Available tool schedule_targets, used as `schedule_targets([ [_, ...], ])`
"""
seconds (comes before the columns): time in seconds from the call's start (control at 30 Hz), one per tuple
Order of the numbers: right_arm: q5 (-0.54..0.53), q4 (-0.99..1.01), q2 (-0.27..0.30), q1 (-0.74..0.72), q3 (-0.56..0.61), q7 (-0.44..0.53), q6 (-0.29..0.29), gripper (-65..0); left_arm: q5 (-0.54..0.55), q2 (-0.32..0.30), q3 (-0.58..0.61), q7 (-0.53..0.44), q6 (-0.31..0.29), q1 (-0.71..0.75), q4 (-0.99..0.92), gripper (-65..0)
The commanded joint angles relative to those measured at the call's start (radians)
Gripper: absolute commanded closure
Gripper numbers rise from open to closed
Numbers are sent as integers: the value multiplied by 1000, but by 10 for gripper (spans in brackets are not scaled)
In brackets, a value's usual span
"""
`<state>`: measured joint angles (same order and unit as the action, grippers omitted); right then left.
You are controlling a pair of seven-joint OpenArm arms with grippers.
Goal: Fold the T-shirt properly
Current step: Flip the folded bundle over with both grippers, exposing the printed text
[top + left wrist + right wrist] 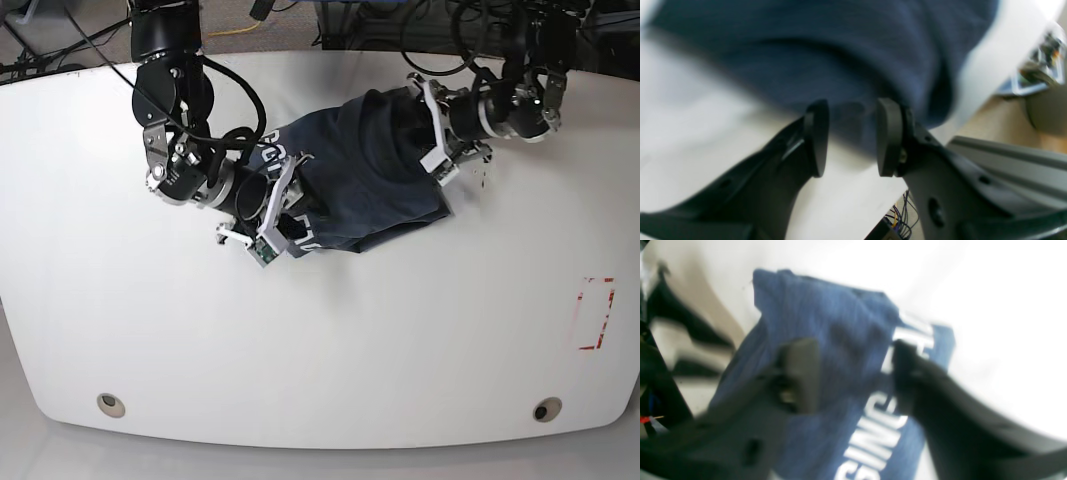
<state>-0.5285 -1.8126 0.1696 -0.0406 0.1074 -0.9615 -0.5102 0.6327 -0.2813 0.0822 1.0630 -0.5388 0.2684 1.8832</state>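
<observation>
White worktop (120, 320) carries everything, and the T-shirt (370, 190) lies bunched on its far middle part, a dark blue heap with white lettering along its near-left edge.

On the left of the base view is the right arm. Its pincer (278, 205) sits at the lettered edge of the shirt, well above the worktop. The right wrist view is blurred, but it shows the two fingers (800, 373) standing apart with blue fabric and letters between and behind them; no fold of cloth looks pinched, so I judge this pincer released, though the blur leaves that a little uncertain. It seems placed there to take up the printed edge for a fold.

In the middle the shirt is rumpled, not flat, with a thick ridge across it, so by my judgement the folding is only partly done.

On the right of the base view is the left arm. Its pincer (440, 150) is at the far-right side of the heap, well above the worktop. In the left wrist view its pads (888, 136) stand parted, the cloth's dark edge lying beyond the gap and not clamped, so this one too is released. Both pincers flank the shirt, likely so that opposite sides can be lifted together.
</observation>
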Motion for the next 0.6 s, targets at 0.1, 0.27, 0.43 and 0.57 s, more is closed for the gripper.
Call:
schedule_targets([
  [0.1,-9,122,6,-115,-5,29,0,-84,-64,32,84,-14,-2,-7,49,-206],
  [0.27,-8,265,6,-190,-4,74,-3,-86,-115,67,133,-14,-2,-7,52,-204],
  [0.43,-6,422,17,-236,18,154,-3,-122,-132,66,149,-14,-2,-7,52,-204],
  [0.57,41,534,54,-255,119,258,-3,-117,-133,58,140,-14,-2,-14,46,-207],
])
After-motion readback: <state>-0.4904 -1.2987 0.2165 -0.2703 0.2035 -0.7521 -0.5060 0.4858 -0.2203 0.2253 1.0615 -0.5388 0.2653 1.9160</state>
